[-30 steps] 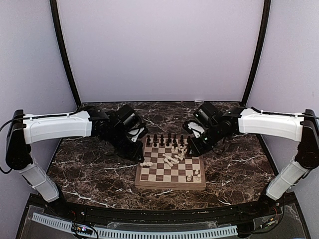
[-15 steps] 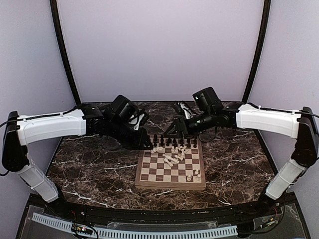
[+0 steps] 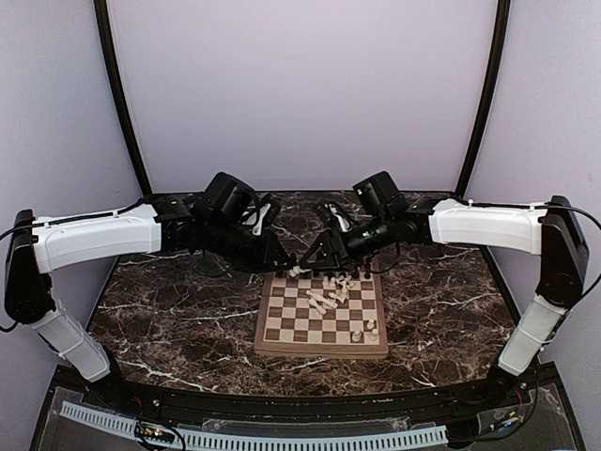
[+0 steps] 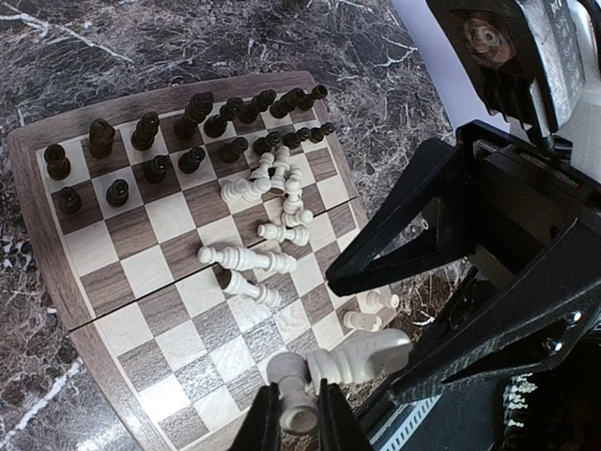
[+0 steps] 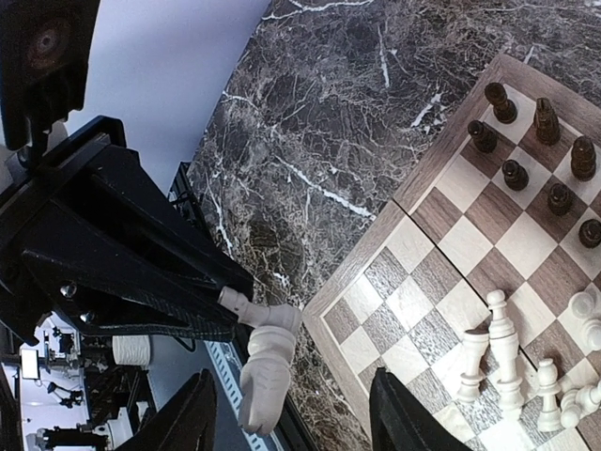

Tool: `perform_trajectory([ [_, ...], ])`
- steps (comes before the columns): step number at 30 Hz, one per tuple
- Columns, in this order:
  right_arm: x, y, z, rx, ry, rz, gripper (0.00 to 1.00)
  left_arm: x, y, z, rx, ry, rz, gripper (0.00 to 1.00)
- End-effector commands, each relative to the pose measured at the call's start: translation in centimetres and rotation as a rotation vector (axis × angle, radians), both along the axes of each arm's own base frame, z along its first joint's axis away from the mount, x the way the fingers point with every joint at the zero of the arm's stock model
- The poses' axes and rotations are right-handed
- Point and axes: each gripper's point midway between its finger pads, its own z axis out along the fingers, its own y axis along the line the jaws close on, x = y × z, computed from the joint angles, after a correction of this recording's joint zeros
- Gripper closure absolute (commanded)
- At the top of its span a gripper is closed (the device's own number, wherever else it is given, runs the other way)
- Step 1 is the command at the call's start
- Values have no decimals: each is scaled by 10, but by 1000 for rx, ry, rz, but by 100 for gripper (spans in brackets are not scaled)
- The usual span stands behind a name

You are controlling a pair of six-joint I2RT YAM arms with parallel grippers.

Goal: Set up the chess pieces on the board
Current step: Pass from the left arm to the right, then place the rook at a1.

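– Left gripper (image 4: 293,413): what has it got?

– Pinching two white pieces together. One lies roughly level, body sticking out past the fingertips. Held in the air, clear of the board (image 3: 319,351).

– Where over the board?

– Top camera puts them above the far edge, towards the left corner. Both arms reach in and meet there.

– Right gripper (image 5: 293,378)?

– Spread wide. Its two fingers stand on either side of one of the held pieces, a gap showing on both sides in its own wrist view. Nothing in its grasp. Tip to tip with the left gripper.

– Which kind of pieces are they?

– Cannot tell. Turned, cream, one thicker at the free end.

– State of the board?

– Lies flat on the marble bench (image 3: 169,319), between the two arms. Dark pieces (image 4: 150,150) stand upright in two rows along the far edge, one to a square as far as the left wrist view shows. In the top view the grippers cover part of those rows.

– The white ones?

– Mostly a loose heap (image 3: 327,293) near the middle of the board, right of centre, many on their sides and touching one another. Several lie across more than one square. A few more white figures (image 3: 364,331) stand upright near the near right corner, apart from the heap.

– Near rows?

– Mostly bare squares on the left side.
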Motion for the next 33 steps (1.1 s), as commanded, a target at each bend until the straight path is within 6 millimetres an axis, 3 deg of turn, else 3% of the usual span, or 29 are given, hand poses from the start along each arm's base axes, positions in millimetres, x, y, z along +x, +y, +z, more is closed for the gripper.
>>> perform_trajectory([
  [1,-2,9,11,44,-3,36,48,2,-3,14,-41,-24,-11,91],
  [6,-3,12,8,52,10,47,62,2,-3,13,-36,-26,-17,91],
  [12,-1,9,10,46,-10,31,90,3,-4,11,-26,-26,-20,91],
  [16,5,-9,4,-33,-45,-19,92,2,5,3,24,-28,-13,91],
  [18,4,-20,-1,-90,-73,-28,92,-6,17,-10,79,-12,-22,90],
  [26,-1,-61,-29,-311,-148,-41,92,-65,52,-59,254,35,-155,90],
  [30,1,-69,-34,-356,-159,-60,92,-80,53,-73,314,35,-203,89],
  [33,2,-69,-35,-362,-153,-63,91,-80,50,-81,338,33,-208,89],
])
